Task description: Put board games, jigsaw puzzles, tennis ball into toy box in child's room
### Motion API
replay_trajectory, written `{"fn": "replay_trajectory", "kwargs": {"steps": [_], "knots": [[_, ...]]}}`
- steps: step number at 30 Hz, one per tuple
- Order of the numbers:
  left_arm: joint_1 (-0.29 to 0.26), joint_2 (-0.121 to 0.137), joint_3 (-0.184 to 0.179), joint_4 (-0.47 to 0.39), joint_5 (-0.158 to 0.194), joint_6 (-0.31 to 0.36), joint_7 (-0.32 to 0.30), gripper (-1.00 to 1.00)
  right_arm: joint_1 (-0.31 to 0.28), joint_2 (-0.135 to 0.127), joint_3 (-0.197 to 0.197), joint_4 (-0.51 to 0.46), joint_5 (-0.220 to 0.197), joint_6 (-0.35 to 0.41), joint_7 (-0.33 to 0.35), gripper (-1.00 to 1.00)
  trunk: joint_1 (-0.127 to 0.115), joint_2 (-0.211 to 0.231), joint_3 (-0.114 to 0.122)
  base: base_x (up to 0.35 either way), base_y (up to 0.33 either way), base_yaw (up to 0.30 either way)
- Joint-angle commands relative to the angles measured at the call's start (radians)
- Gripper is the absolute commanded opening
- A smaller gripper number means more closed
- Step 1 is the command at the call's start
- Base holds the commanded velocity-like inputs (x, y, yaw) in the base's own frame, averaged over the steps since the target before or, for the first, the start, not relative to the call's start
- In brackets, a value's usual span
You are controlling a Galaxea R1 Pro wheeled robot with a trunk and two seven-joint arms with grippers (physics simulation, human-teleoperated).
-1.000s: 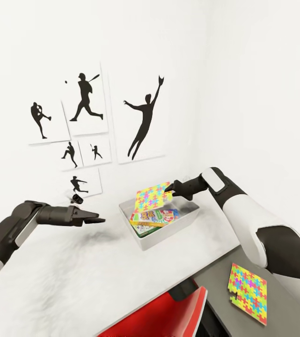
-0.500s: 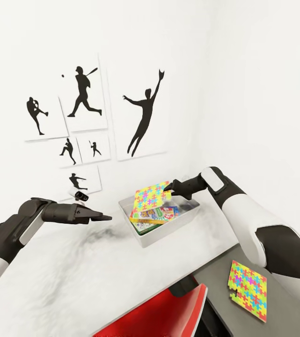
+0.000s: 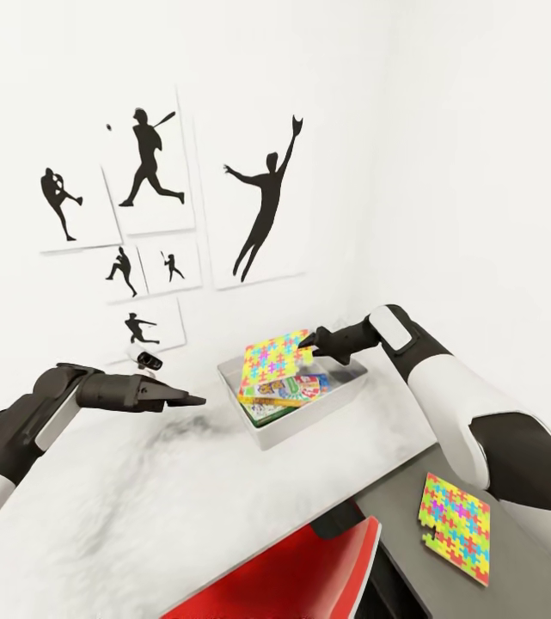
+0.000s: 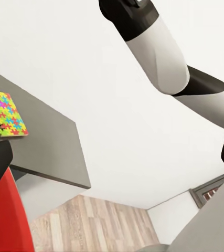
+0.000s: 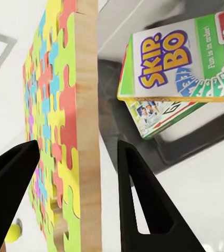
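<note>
Jigsaw puzzle in hand: a bright puzzle-patterned sheet [image 3: 273, 361] hangs tilted over the toy box [image 3: 262, 434], its lower edge down near the contents, its upper edge at the right end effector [image 3: 306, 346].
Right end effector: its fingers stand on either side of the sheet in the right wrist view [image 5: 64, 131]; whether they press on it or stand slightly off it cannot be told.
Key relation: the sheet sits directly between the fingers and reaches down and away from them toward the box, its flat face lying along the finger direction; the box opening lies just below, so the coming move looks like a release or a short lowering.
Toy box contents: a green Skip-Bo board game [image 5: 190, 52] lies on top of another box, inside the grey walls.
Left end effector: black fingers [image 3: 176, 399] spread wide apart, hovering above the white table [image 3: 137, 507] beside the box, carrying nothing.
Second jigsaw puzzle: it [image 3: 454, 526] lies flat on a grey surface, well apart from the box, nearer the right arm.
Tennis ball: a small yellow-green ball [image 5: 13, 232] shows past the held sheet.
</note>
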Motion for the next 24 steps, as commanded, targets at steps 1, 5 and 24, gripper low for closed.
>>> {"fn": "replay_trajectory", "kwargs": {"steps": [1, 5, 24], "knots": [[-0.001, 0.001, -0.002, -0.002, 0.001, 0.011, -0.005, 1.0, -0.002, -0.001, 0.005, -0.001, -0.004, 0.002, -0.001, -1.0, 0.001, -0.002, -0.004, 0.0, 0.0, 0.0], [-0.001, 0.001, 0.002, -0.004, 0.001, 0.011, -0.005, 1.0, -0.005, -0.002, 0.005, -0.014, -0.003, 0.002, -0.001, -1.0, 0.001, -0.002, -0.011, 0.0, 0.0, 0.0], [-0.001, 0.004, 0.002, -0.038, 0.003, 0.011, -0.005, 1.0, -0.032, -0.02, 0.004, -0.054, -0.004, 0.002, -0.002, -1.0, 0.001, -0.002, -0.042, 0.0, 0.0, 0.0]]}}
